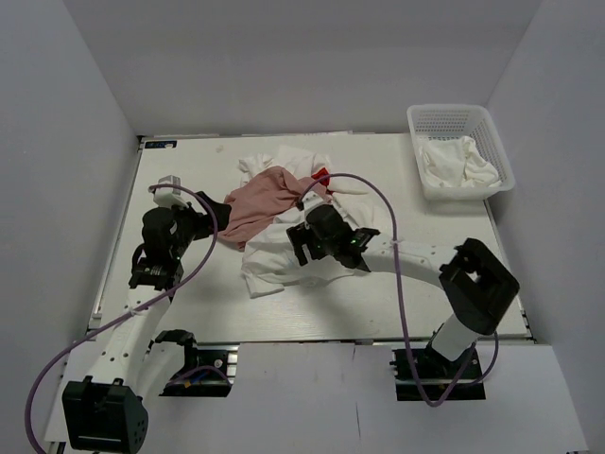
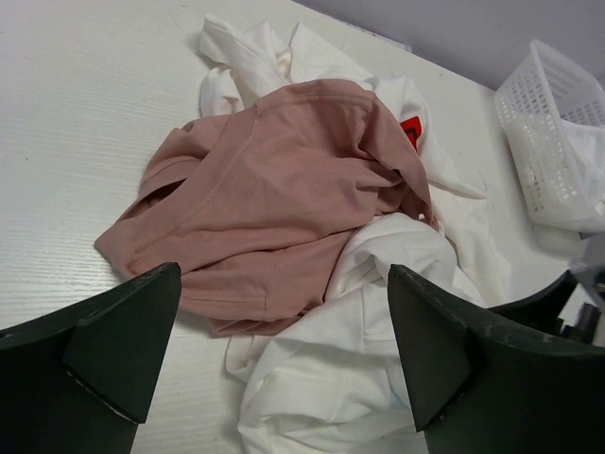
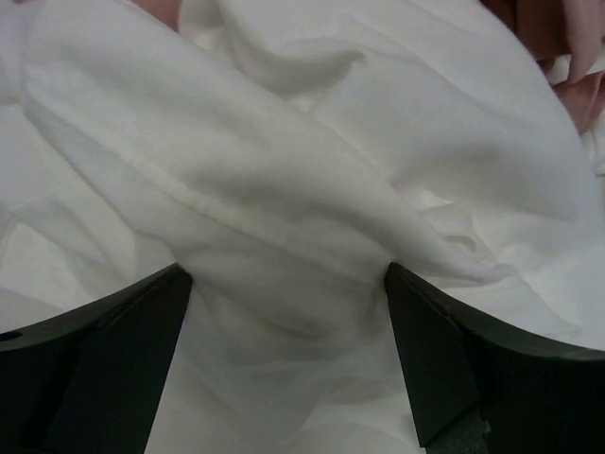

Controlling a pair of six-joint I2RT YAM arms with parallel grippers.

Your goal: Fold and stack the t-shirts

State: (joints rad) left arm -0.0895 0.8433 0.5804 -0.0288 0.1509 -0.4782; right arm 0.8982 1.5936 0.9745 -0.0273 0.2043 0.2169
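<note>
Our right fingers spread wide and empty over the white t-shirt, centre frame; we should pinch one hem only. Our left fingers gape empty too.

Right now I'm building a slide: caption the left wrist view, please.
Open left tool poised before a crumpled dusty-pink t-shirt lying on white t-shirts, lattice basket at right.

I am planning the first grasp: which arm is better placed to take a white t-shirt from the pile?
Right, probably. The right pincer, open, hangs close over the white t-shirt, a raised fold between its fingers. The left pincer, also open, stands at the pile's edge, facing the pink t-shirt.
</note>
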